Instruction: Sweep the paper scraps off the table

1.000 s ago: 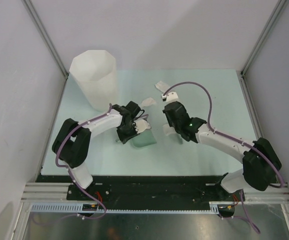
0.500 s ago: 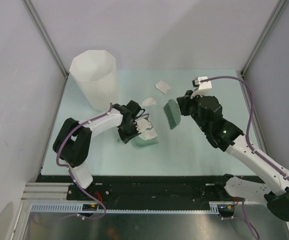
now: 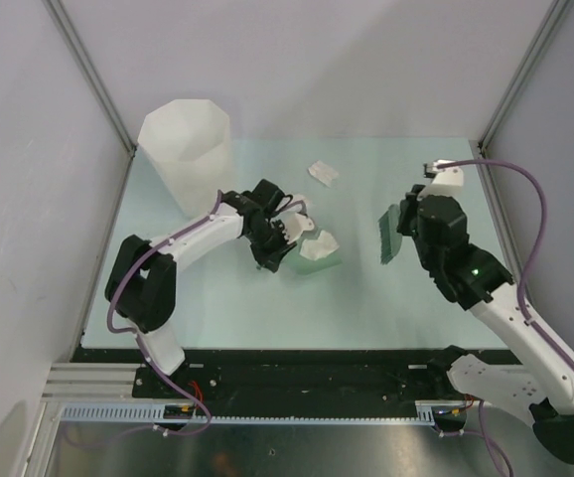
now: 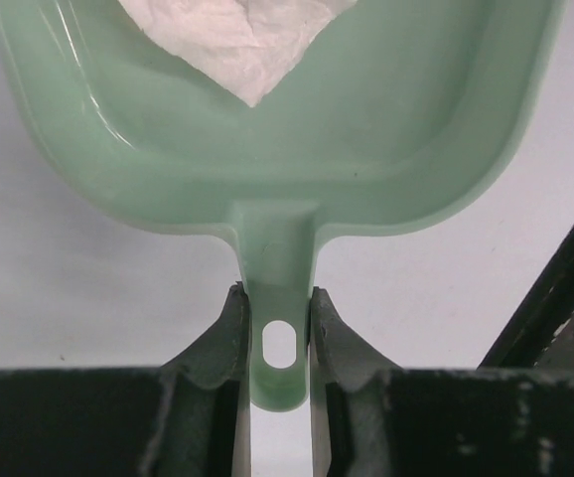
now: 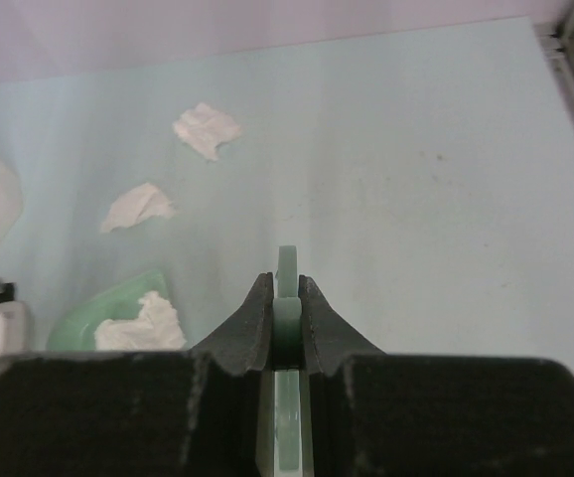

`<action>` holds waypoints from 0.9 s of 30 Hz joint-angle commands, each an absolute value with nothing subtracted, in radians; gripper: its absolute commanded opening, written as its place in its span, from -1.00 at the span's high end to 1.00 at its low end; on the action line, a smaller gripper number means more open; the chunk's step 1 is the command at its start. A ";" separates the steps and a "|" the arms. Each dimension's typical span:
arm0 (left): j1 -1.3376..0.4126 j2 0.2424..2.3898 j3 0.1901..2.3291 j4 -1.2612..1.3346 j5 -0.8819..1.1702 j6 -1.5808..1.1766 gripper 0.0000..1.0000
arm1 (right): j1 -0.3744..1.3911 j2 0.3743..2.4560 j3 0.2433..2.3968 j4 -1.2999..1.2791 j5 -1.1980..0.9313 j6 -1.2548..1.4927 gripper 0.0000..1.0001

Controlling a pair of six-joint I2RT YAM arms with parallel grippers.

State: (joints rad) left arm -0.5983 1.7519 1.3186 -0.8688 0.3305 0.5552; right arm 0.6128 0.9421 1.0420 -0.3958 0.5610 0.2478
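Paper scraps (image 5: 206, 129): two loose on desk (image 5: 416, 149), one in green dustpan (image 4: 366, 119). Left gripper (image 4: 279, 328), turned rightward, clamped on the dustpan handle. Right gripper (image 5: 286, 298), arm extended forward, clamped on brush (image 3: 390, 234).

1 paper scrap (image 4: 237, 40) lies in the dustpan (image 4: 386, 139); 2 (image 5: 208, 129) (image 5: 140, 207) lie behind it on the table (image 3: 386, 298). The bin (image 3: 186, 149) stands far left, the brush (image 3: 389, 234) right.
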 commanded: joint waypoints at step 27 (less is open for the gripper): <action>-0.261 1.439 1.893 -0.845 -0.251 0.520 1.00 | 0.523 0.881 1.019 -0.474 0.514 0.307 1.00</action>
